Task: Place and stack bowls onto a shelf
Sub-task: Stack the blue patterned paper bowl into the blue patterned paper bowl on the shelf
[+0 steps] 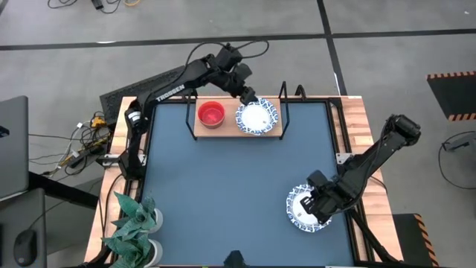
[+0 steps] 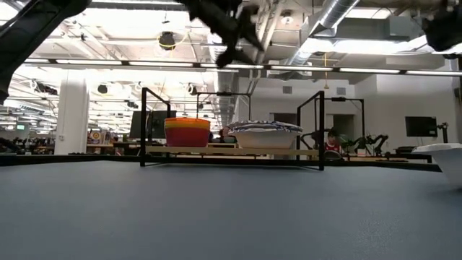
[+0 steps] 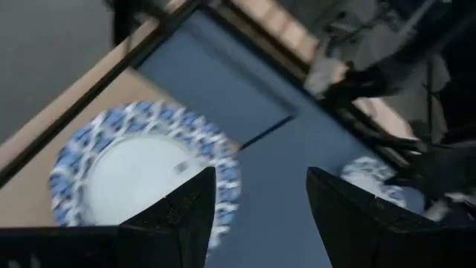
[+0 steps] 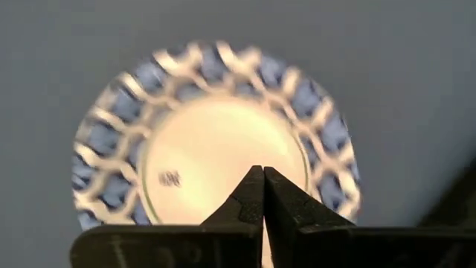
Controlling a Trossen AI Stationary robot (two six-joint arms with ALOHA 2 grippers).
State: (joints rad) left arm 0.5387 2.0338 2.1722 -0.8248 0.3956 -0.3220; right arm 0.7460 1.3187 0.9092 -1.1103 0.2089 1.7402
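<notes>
The wooden shelf [image 1: 230, 132] stands at the table's far edge. On it a red bowl [image 1: 211, 114] tops a stack of small bowls with a yellow one below [image 2: 187, 137]. Beside it sit white bowls with blue patterned rims [image 1: 257, 117], which show as a stack in the low view [image 2: 266, 134]. My left gripper [image 3: 260, 201] is open and empty above that stack [image 3: 141, 167]. Another white patterned bowl [image 1: 309, 210] rests on the table near the right. My right gripper [image 4: 262, 175] is shut above its middle [image 4: 216, 141].
The shelf's black frame ends [image 1: 282, 104] rise at both sides of the board. A potted plant [image 1: 137, 223] stands at the near left corner. Bare blue tabletop [image 1: 223, 193] lies between shelf and near edge. A person [image 2: 332, 141] sits far off in the room.
</notes>
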